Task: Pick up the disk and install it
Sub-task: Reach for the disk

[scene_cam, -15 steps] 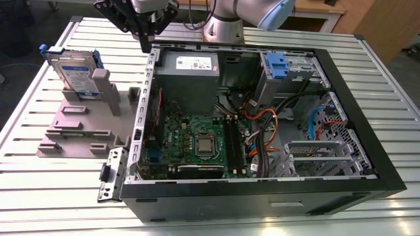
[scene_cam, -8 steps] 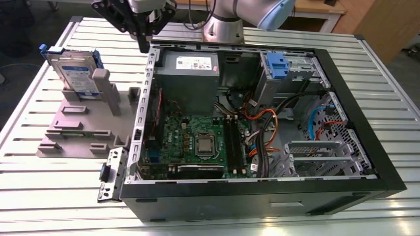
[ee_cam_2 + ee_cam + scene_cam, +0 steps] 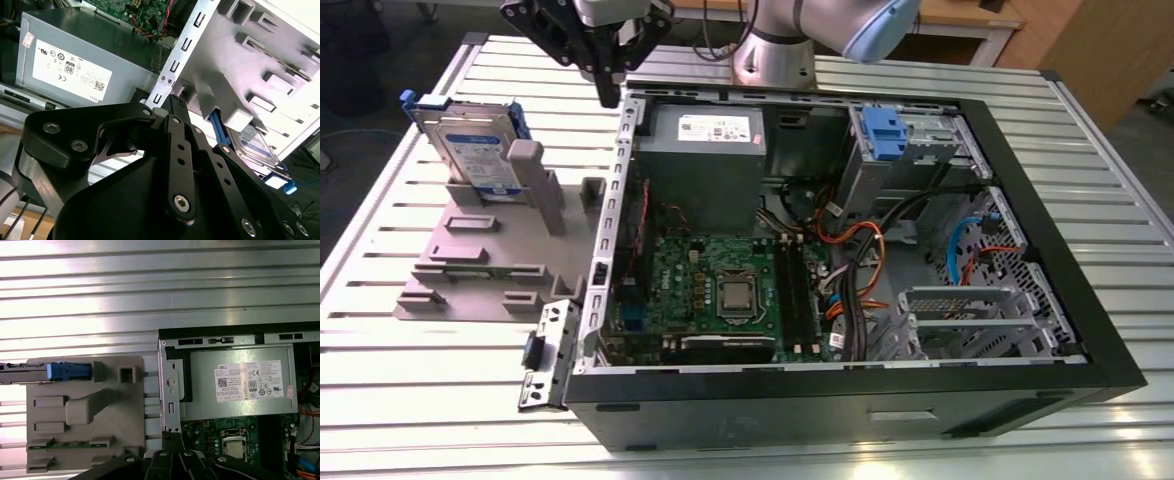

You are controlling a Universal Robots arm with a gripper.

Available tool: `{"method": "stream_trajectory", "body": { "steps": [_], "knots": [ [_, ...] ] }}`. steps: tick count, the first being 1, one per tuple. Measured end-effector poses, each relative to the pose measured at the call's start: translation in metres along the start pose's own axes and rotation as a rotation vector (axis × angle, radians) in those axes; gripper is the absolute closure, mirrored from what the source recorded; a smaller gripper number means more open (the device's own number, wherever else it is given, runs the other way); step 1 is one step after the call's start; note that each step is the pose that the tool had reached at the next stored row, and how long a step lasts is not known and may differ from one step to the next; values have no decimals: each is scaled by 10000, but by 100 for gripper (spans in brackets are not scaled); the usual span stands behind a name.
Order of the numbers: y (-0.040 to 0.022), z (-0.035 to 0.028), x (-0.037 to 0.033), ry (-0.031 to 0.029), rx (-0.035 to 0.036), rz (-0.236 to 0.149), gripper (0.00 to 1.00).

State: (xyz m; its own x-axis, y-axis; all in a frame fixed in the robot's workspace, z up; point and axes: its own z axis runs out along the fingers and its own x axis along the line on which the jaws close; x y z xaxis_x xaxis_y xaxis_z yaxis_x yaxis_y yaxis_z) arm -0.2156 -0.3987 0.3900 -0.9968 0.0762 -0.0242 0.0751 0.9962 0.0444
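The disk (image 3: 464, 150), a silver drive with a white-and-blue label in a blue carrier, stands upright on edge at the far end of the grey holder (image 3: 467, 260), on the exterior view's left. Seen edge-on, the disk (image 3: 60, 371) appears in the first wrist view, and the disk (image 3: 252, 145) lies beyond the fingers in the second wrist view. My black gripper (image 3: 607, 97) hangs above the case's far left corner, between holder and case. It is shut with nothing in it. The gripper (image 3: 172, 437) shows in both wrist views, and the gripper (image 3: 176, 102) sits over the case's metal edge.
An open computer case (image 3: 1067, 300) lies on the slatted metal table (image 3: 400, 400), with a grey power supply (image 3: 707, 140), a motherboard (image 3: 720, 285), cables and a drive bay with a blue bracket (image 3: 881, 135). A metal drive cage (image 3: 967, 320) sits near the front right.
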Motion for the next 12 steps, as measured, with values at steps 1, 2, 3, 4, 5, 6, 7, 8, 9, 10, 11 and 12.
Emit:
{"method": "stream_trajectory", "body": {
  "steps": [1, 2, 3, 4, 5, 6, 7, 8, 9, 10, 11, 12],
  "knots": [
    [0, 0, 5, 0, 0, 0, 89],
    [-1, 0, 10, 0, 1, 0, 89],
    [-1, 0, 15, 0, -1, 0, 89],
    [-1, 0, 20, 0, 0, 0, 89],
    [-2, 0, 25, 0, 1, 0, 89],
    [-2, 0, 30, 0, 0, 0, 89],
    [-3, 0, 34, 0, 0, 0, 89],
    [-3, 0, 39, 0, 0, 0, 89],
    [-3, 0, 44, 0, 0, 1, 89],
    [-4, 0, 49, 0, 0, 0, 89],
    [-4, 1, 53, -1, 0, 0, 89],
    [-4, 1, 58, 0, 0, 0, 89]
  ]
}}
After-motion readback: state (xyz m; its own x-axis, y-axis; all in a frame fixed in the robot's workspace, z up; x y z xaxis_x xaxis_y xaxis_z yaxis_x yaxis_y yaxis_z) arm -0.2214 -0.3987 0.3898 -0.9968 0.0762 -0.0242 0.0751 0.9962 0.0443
